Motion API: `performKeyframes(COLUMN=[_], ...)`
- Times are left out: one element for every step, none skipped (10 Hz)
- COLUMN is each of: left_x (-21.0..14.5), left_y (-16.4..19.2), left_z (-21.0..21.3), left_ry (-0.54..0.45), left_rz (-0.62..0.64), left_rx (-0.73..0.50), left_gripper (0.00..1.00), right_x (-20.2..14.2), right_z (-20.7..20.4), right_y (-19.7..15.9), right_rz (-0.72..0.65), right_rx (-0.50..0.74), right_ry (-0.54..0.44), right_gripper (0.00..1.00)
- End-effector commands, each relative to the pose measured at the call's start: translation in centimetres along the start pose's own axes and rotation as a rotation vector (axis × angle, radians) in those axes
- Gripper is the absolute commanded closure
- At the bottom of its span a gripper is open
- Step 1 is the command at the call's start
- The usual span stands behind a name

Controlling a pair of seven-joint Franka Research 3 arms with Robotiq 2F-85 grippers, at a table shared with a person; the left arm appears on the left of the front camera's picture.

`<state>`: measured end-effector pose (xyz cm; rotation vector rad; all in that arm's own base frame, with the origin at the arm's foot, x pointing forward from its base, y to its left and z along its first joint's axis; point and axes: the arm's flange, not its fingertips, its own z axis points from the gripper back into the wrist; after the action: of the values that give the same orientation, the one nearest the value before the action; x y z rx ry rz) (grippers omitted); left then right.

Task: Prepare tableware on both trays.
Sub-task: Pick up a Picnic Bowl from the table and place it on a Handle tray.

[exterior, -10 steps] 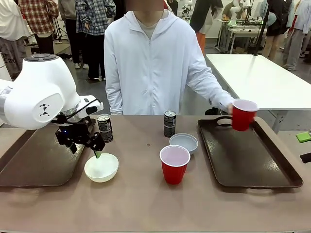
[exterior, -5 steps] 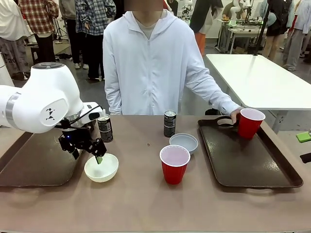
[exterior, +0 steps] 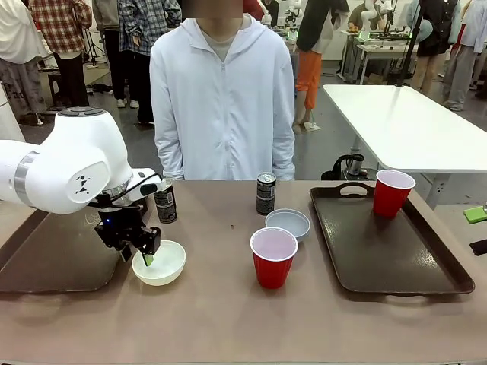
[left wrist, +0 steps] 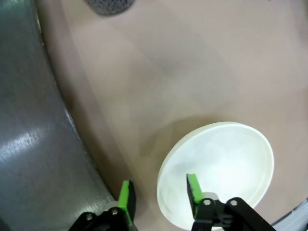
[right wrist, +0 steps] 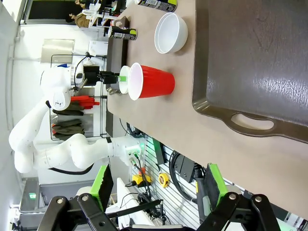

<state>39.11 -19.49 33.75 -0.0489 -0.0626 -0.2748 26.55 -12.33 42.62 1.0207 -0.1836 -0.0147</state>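
Front view: the left arm [exterior: 68, 163] covers the far right corner of the left tray [exterior: 46, 258], itself cut by the picture's edge, and hides the top of the left can [exterior: 165, 207]. The left tool [exterior: 141, 257] masks part of the cream bowl [exterior: 163, 268] rim. Print on that can and on the middle can [exterior: 265, 194] is too small to read (labels show as pale patches). Left wrist view: the left can [left wrist: 109, 5] is cut by the top edge, the left tray [left wrist: 33, 144] by the left and bottom edges, and the tool's housing hides the cream bowl's [left wrist: 221, 154] near rim. Right wrist view: the red cup [right wrist: 151, 82] stands before the left tool's fingertips; the right tray [right wrist: 250, 57] runs off the top and right edges.
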Motion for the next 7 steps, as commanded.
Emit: performKeyframes(left_x=[0.29,0.22,0.23,0.22,0.22,0.16,0.17], left_y=[0.08,0.08,0.10,0.08,0.07,0.06,0.00], left_z=[0.02,-0.01,0.02,0.04,0.07,0.04,0.08], left_ry=[-0.012,-0.007,-0.006,-0.007,-0.005,0.002,0.006], left_rz=[-0.018,-0.021,-0.017,-0.011,-0.008,-0.003,0.003], left_rx=[0.017,0.011,0.010,0.013,0.016,0.043,0.055], left_gripper=[0.66,1.00,1.00,1.00,1.00,0.90,0.90], right_x=[0.10,0.10,0.10,0.10,0.10,0.10,0.10], right_z=[-0.04,-0.04,-0.04,-0.04,-0.04,-0.04,-0.04], right_y=[-0.02,-0.02,-0.02,-0.02,-0.02,-0.02,-0.02], right_rz=[0.001,0.001,0.001,0.001,0.001,0.001,0.001], right_rx=[0.016,0.016,0.016,0.016,0.016,0.016,0.016], right_ry=[-0.006,-0.006,-0.006,-0.006,-0.006,-0.006,-0.006], right_gripper=[0.00,0.00,0.00,0.00,0.00,0.00,0.00])
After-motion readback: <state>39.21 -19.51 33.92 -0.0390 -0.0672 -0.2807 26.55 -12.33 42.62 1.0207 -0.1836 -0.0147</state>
